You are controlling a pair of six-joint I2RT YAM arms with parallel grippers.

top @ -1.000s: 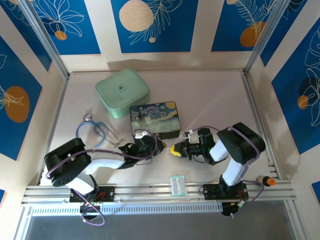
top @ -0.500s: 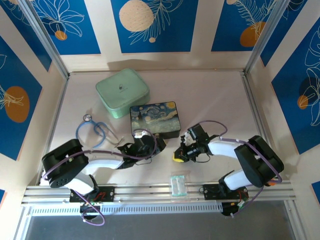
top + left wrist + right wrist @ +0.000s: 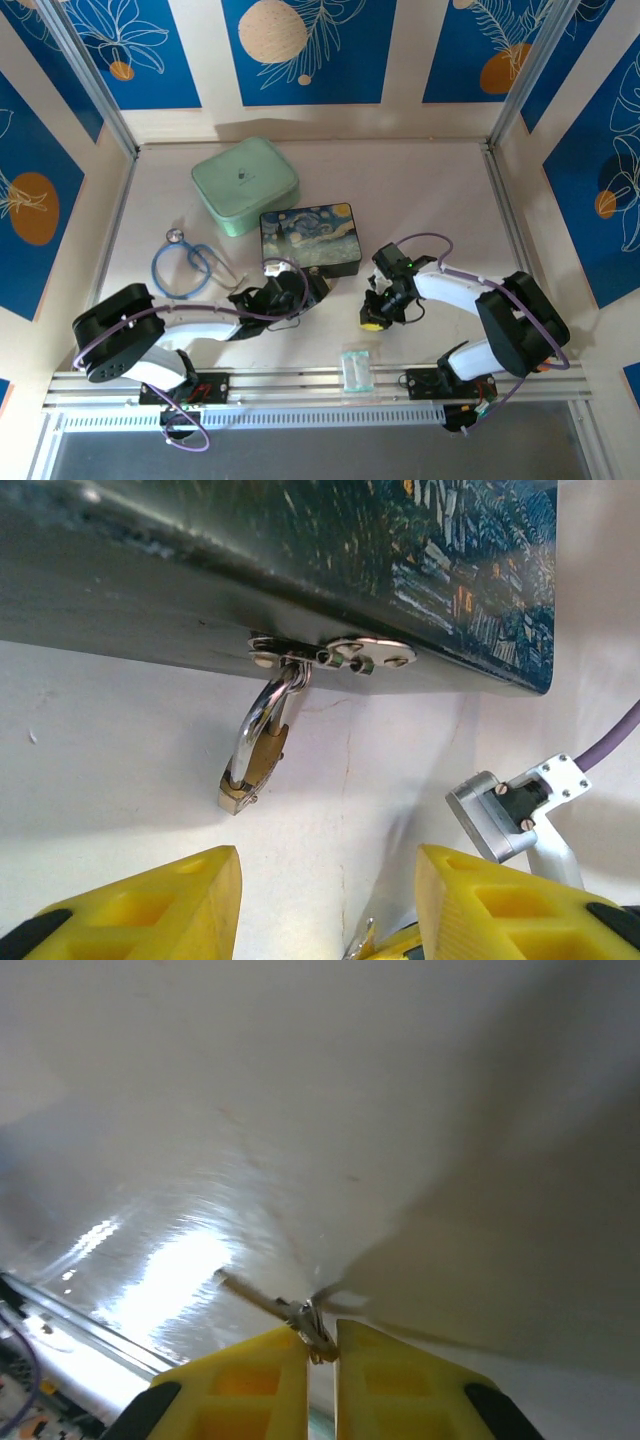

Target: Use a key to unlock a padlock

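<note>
Progress is hard to call. A tiny brass-gold padlock with a thin silver shackle hangs from the small silver clasp on the front of a dark painted box, its body tilted and dangling just above the pale surface. I cannot tell whether the shackle has sprung free of the body. No key sits in the lock. The very small silvery metal key is well apart from it, at the tips of the right end effector. On that evidence, either the turning is done and the key is being put down, or insertion is yet to come. Taking the padlock off the clasp is left either way.

The left arm reaches low across the surface toward the box front. The left end effector is released, its yellow fingers spread wide and empty, the padlock just beyond them. The right arm bends inward and points down at the surface to the right of the box. Its yellow fingers are nearly together, apparently pinching the key.
</note>
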